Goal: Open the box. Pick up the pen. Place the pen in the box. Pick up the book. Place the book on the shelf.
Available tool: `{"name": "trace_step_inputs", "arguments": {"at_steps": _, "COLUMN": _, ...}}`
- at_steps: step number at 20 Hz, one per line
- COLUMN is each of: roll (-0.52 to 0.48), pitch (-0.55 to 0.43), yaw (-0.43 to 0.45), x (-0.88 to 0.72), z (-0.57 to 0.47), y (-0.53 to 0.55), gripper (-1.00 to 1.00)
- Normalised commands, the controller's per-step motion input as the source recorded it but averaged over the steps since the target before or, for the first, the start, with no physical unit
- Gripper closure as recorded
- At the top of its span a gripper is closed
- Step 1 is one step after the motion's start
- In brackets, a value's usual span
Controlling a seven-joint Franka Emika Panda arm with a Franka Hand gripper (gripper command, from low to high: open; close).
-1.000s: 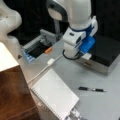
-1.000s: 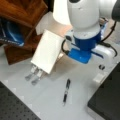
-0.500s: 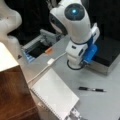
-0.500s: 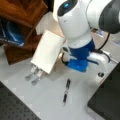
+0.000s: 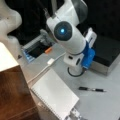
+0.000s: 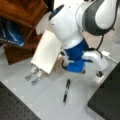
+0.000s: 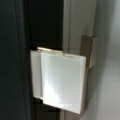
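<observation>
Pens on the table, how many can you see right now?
1. The pen lies loose on the grey table, in both front views, apart from the book and short of the closed box. The arm could hide others.

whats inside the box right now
Nothing can be told: the box is shut, its black lid covering the inside. The pen lies outside on the table. The gripper is in view at the end of the arm.
</observation>
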Motion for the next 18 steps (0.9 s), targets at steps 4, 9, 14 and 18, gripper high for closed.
{"name": "trace_step_inputs", "arguments": {"at_steps": 4, "roll": 0.323, "pitch": -0.115, "yaw": -0.068, "x": -0.04, "z": -0.33, "y": 0.10, "gripper": -1.00}}
{"name": "trace_step_inputs", "arguments": {"at_steps": 9, "roll": 0.283, "pitch": -0.113, "yaw": -0.062, "x": -0.09, "z": -0.28, "y": 0.10, "gripper": -1.00}}
{"name": "trace_step_inputs", "arguments": {"at_steps": 14, "roll": 0.285, "pitch": -0.111, "yaw": -0.060, "x": -0.19, "z": -0.12, "y": 0.03, "gripper": -1.00}}
{"name": "trace_step_inputs", "arguments": {"at_steps": 18, "roll": 0.269, "pitch": -0.082, "yaw": -0.089, "x": -0.23, "z": -0.04, "y": -0.03, "gripper": -1.00}}
